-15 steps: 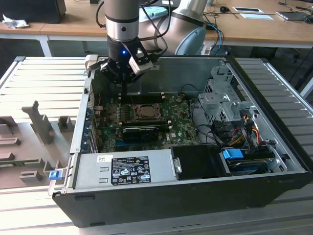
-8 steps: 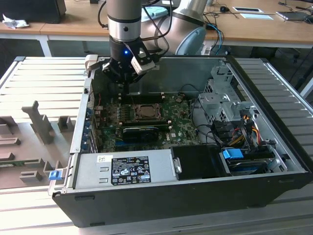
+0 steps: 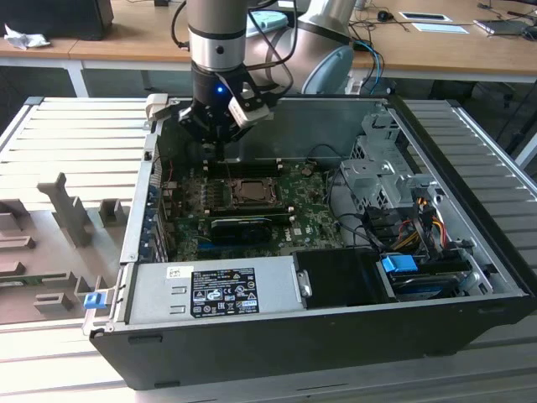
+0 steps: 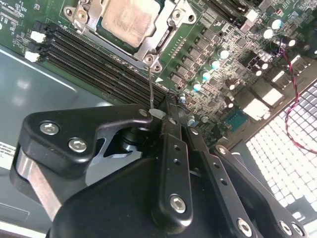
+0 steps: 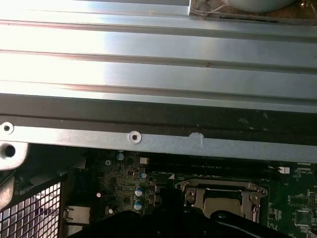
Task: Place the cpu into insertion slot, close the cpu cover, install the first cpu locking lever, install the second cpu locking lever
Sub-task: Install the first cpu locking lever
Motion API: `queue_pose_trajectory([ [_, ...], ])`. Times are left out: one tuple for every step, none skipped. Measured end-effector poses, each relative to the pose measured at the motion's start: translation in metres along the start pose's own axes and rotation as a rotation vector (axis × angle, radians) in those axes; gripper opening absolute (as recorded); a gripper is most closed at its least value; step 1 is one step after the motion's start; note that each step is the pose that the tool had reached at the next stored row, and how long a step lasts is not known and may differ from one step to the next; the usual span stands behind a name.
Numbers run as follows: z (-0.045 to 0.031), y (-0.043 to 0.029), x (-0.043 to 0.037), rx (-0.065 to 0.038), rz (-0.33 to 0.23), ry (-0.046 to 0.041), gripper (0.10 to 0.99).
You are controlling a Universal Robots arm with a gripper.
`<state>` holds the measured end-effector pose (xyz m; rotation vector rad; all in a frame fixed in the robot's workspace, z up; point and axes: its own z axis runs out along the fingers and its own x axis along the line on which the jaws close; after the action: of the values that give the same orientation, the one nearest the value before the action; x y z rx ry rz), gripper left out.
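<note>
**Claw tip at the free end of a locking lever, chip seated under its frame**

Black links of the claw (image 4: 166,109) lie closest to the lens in the second wrist view. They taper to a tip that meets the pale end of a thin wire locking lever (image 4: 150,87). The claw is together, but whether it is clamped on that wire cannot be told; the tip and the lever's end overlap, and no more can be made out.

The lever's long axis runs straight from the claw tip to a corner of the insertion slot (image 3: 249,191). There the cpu (image 4: 126,20) sits with its pale metal top showing through the square cut-out of the cpu cover (image 4: 163,34). The cover looks folded down flat over the chip. The lever seems to rise off the motherboard (image 4: 223,69) rather than lie tucked beside the frame, so it is probably not latched. Long black memory slots (image 4: 99,64) run beside the socket, between it and the claw.

The exterior view shows the claw in the upper middle of the frame, reaching down into the open computer case (image 3: 294,353). The socket lies just below it and slightly toward the exterior view's right, near the frame's centre. A grey power supply (image 3: 210,290) fills the lower part of the case, which rests on a ribbed metal desk (image 3: 75,134).
</note>
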<state>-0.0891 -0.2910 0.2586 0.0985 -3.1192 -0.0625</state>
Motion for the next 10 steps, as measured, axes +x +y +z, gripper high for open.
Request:
queue_pose_trajectory([
  [0.0000,0.0000,-0.0008,0.000,0.000,0.0000,0.106],
  [0.0000,-0.0001,-0.0015,0.000,0.000,0.0000,0.106],
  [0.0000,-0.0001,-0.0020,0.000,0.000,-0.0001,0.106],
  [0.0000,-0.0001,-0.0024,0.000,0.000,0.0000,0.106],
  [-0.0001,-0.0002,-0.0030,0.000,0.000,0.0000,0.106],
  [-0.0001,-0.0002,-0.0034,0.000,0.000,0.0000,0.106],
  [-0.0001,-0.0002,-0.0038,0.000,0.000,0.0000,0.106],
  [-0.0001,-0.0003,-0.0041,0.000,0.000,0.0000,0.106],
  [-0.0001,-0.0003,-0.0046,0.000,0.000,0.0000,0.106],
  [-0.0001,-0.0003,-0.0050,0.000,0.000,0.0000,0.106],
])
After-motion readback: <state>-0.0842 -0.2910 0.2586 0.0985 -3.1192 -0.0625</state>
